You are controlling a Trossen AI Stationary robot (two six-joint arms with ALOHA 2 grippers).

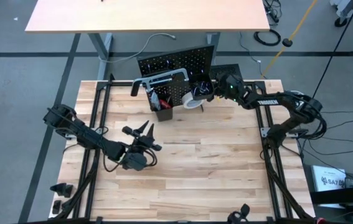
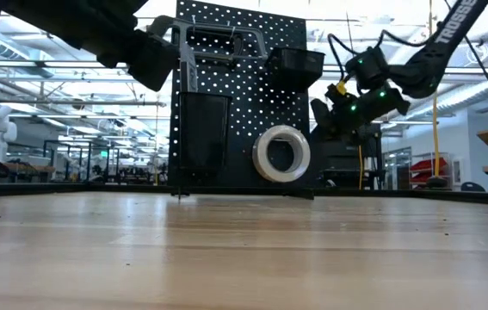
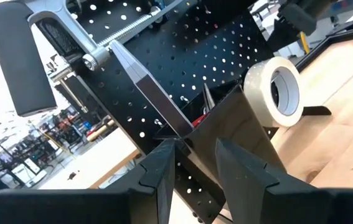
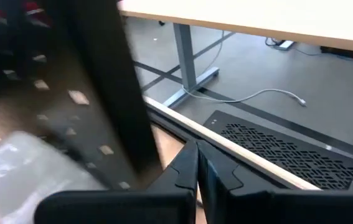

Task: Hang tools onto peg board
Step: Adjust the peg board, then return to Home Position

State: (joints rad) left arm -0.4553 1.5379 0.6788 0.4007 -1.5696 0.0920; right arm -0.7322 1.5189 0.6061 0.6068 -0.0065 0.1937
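The peg board [image 1: 176,68] stands upright at 12 o'clock on the table [image 1: 213,162], already carrying the grey hacksaw [image 1: 160,79], the white tape roll [image 1: 193,98] and a bin [image 1: 164,112] of tools. Your right gripper [image 1: 208,88] sits right at the board's 3 o'clock edge with its fingers pressed together on nothing, so a careless swing there could nudge the panel or knock the tape roll off its hook. Your left gripper [image 1: 146,132], around 8 o'clock on the table, is slightly parted and empty; drive it forward too low and it clips the bin.
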